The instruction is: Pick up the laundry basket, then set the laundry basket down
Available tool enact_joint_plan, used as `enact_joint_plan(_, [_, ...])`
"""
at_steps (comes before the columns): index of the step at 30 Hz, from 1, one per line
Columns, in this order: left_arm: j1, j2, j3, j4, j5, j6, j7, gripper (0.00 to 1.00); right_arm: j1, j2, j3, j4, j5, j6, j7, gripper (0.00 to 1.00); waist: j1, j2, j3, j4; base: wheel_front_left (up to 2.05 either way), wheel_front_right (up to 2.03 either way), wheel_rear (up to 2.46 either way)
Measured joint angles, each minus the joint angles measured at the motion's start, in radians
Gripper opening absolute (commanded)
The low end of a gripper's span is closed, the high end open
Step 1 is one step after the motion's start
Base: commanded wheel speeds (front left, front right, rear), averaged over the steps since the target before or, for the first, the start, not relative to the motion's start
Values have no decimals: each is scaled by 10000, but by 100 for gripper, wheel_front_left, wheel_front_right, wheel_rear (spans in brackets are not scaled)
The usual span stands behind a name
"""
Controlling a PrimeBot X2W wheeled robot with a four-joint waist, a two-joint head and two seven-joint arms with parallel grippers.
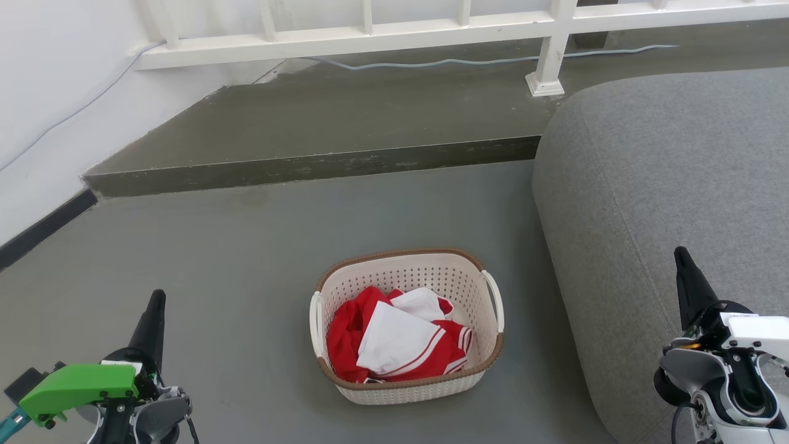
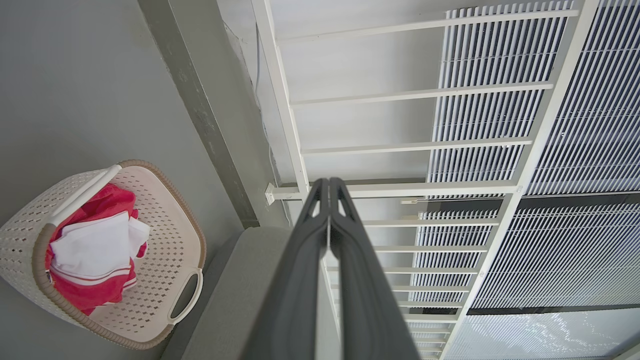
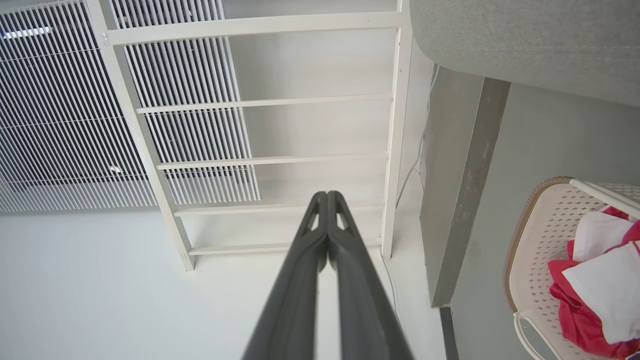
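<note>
Both closed tight & empty: L pincer (image 1: pixel 158 296), R pincer (image 1: pixel 680 251); laundry basket (image 1: pixel 419 277) on floor (image 1: pixel 246 246) betw. them.

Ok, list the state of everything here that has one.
laundry basket: upright on the floor, untouched, loaded.
clothes: crumpled, red and white, inside the basket.
left gripper: shut, empty, clear of the basket.
right gripper: shut, empty, clear of the basket.
</note>
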Motion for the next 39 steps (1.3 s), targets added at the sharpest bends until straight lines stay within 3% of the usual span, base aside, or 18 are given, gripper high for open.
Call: enact_joint_plan(39, [0,0,0,-6,0,0,0,0,-3,13,-31,-8,-2,0,13,0,0,0,2,0,0,0,0])
